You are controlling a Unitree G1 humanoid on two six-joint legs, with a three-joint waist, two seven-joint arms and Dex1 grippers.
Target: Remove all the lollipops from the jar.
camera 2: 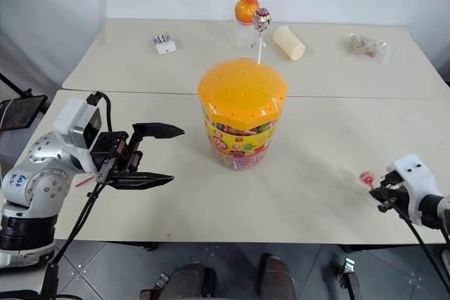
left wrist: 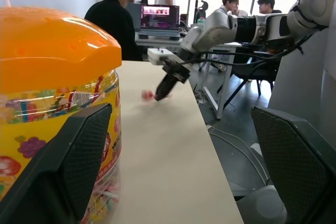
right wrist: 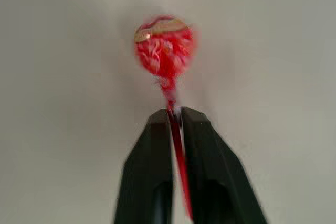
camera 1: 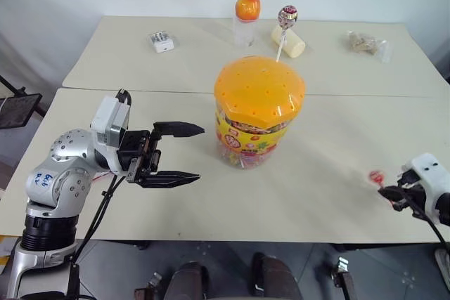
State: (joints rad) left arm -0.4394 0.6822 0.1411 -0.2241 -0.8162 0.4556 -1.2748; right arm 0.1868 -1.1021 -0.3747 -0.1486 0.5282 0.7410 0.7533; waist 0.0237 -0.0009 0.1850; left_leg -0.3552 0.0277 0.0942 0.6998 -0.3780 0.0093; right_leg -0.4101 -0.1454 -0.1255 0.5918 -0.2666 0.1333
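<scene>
The jar (camera 1: 259, 110), a clear tub with a yellow label and a holed orange lid, stands upright mid-table. A lollipop (camera 1: 287, 16) in a purple wrapper rises from the lid's far side on a white stick. My left gripper (camera 1: 200, 152) hovers open just left of the jar, its fingers (left wrist: 68, 171) pointing at it. Near the table's front right edge my right gripper (camera 1: 385, 191) is shut on the red stick of a red lollipop (right wrist: 164, 45), whose head sits low over the tabletop.
At the back of the far table stand a clear glass with an orange-red fruit on top, a cream cylinder (camera 1: 290, 41), a white box (camera 1: 162, 41) and a clear bag (camera 1: 365, 42). A seam splits the two tables. People sit beyond the table's right end.
</scene>
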